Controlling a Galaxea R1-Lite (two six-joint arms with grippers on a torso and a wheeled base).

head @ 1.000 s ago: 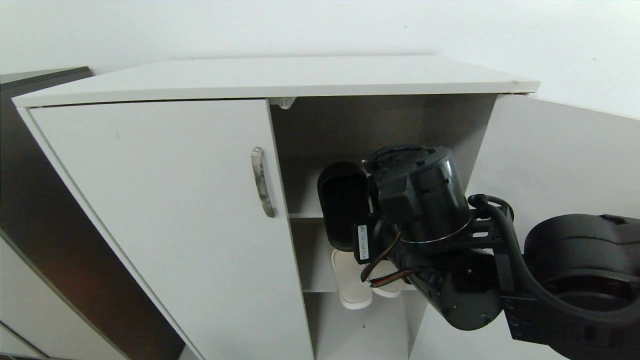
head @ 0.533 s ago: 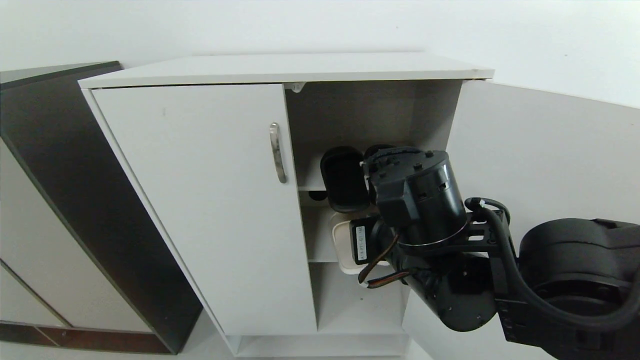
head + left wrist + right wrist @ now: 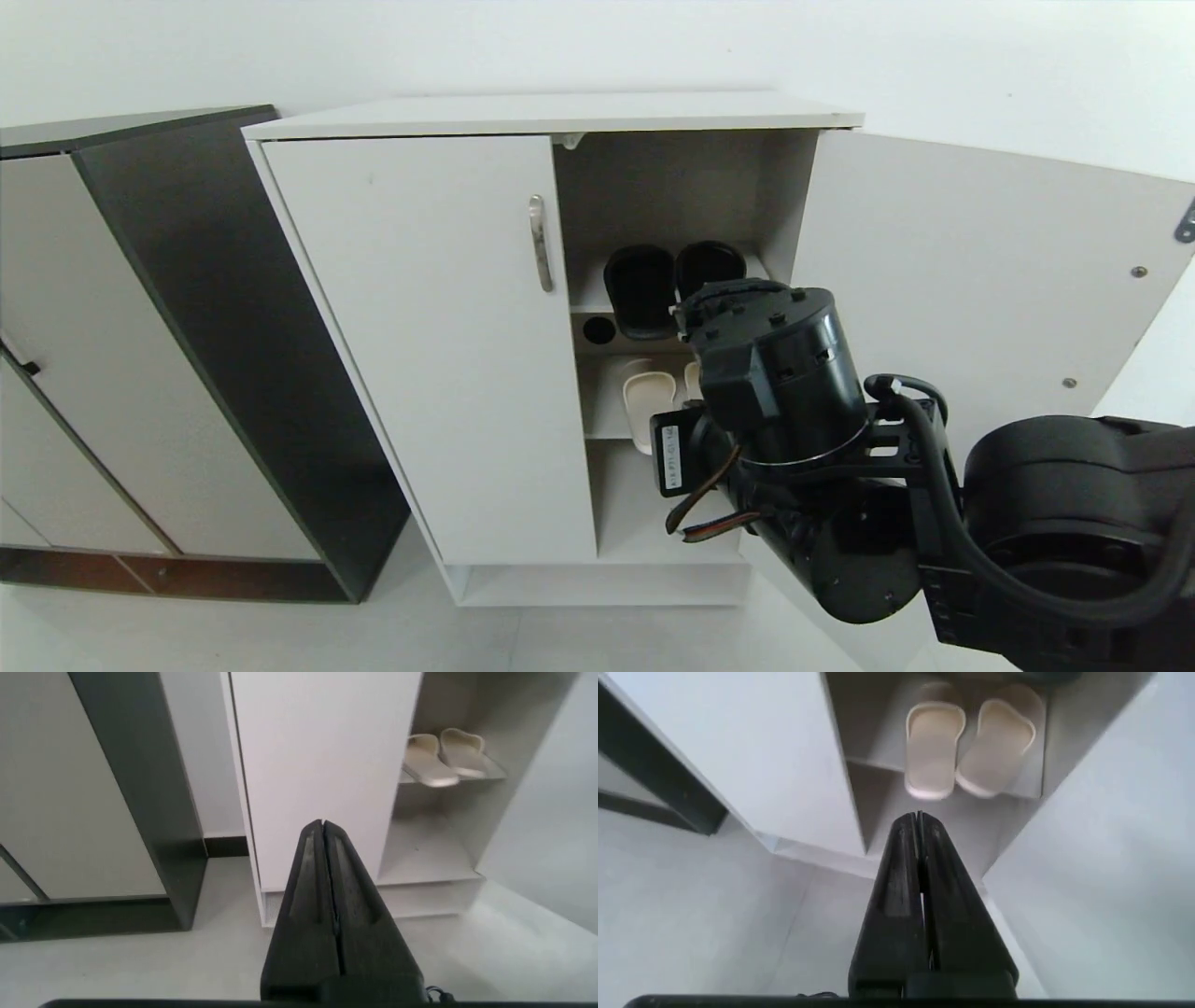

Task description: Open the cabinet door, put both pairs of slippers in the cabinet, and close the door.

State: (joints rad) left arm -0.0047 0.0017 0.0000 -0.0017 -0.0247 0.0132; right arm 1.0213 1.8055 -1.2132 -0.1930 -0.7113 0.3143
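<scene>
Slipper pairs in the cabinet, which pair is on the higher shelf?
The black pair rests on the upper shelf. The cream pair lies one shelf lower, beneath it.

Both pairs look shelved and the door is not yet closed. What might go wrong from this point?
1. The cream slippers and black slippers seem to overhang their shelf edges; the open white door may catch them and fail to shut.
2. The right arm sits before the opening, likely in the door's swing path.
</scene>
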